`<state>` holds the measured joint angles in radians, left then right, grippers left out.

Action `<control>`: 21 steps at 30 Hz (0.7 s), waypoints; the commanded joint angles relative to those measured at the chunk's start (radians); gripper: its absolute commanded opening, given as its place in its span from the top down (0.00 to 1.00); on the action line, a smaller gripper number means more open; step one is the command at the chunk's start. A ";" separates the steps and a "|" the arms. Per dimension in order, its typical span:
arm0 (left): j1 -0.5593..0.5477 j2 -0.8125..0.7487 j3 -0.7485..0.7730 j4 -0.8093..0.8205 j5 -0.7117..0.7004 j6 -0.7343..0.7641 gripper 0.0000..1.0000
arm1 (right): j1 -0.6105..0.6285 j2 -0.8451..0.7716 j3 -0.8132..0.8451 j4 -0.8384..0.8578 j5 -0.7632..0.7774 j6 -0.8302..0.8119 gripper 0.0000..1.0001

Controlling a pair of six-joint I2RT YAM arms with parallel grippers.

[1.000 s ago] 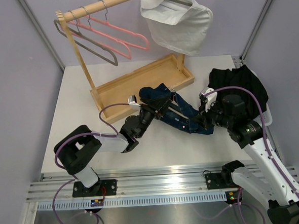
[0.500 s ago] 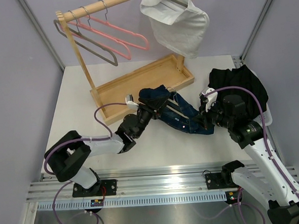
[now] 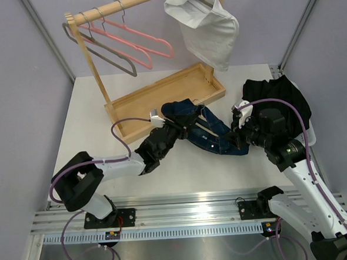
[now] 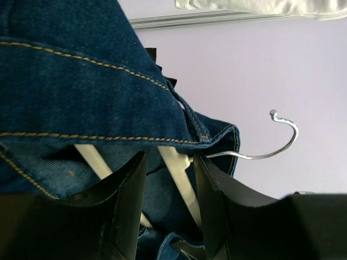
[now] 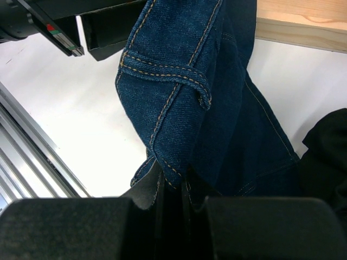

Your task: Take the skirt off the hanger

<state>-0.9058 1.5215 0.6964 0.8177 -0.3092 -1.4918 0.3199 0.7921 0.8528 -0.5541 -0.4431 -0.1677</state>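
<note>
The dark blue denim skirt is held up above the table's middle, with a pale hanger still inside its waistband. The hanger's wire hook sticks out past the denim. My left gripper is at the skirt's left end. Its jaws stand open on either side of one hanger arm, which lies close to the right finger. My right gripper is at the skirt's right end, shut on a stitched fold of denim pinched between its fingers.
A wooden rack with a tray base stands behind the skirt. Pink and grey hangers and a white garment hang from its rail. A black garment lies at the right, beside my right arm.
My left gripper has pushed a little further into the skirt and its jaws have narrowed around the hanger arm. The white garment on the rail has swung. The right arm is still.
</note>
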 commanded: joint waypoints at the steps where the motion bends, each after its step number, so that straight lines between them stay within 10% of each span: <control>1: -0.005 0.025 0.069 0.021 -0.042 0.028 0.57 | 0.002 -0.010 0.049 0.069 -0.046 0.019 1.00; 21: 0.019 0.150 0.236 -0.095 0.025 0.021 0.52 | 0.010 -0.039 0.074 0.013 -0.042 -0.068 1.00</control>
<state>-0.8944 1.6611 0.8825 0.6937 -0.3111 -1.4979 0.3199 0.7853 0.8597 -0.5751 -0.4435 -0.1818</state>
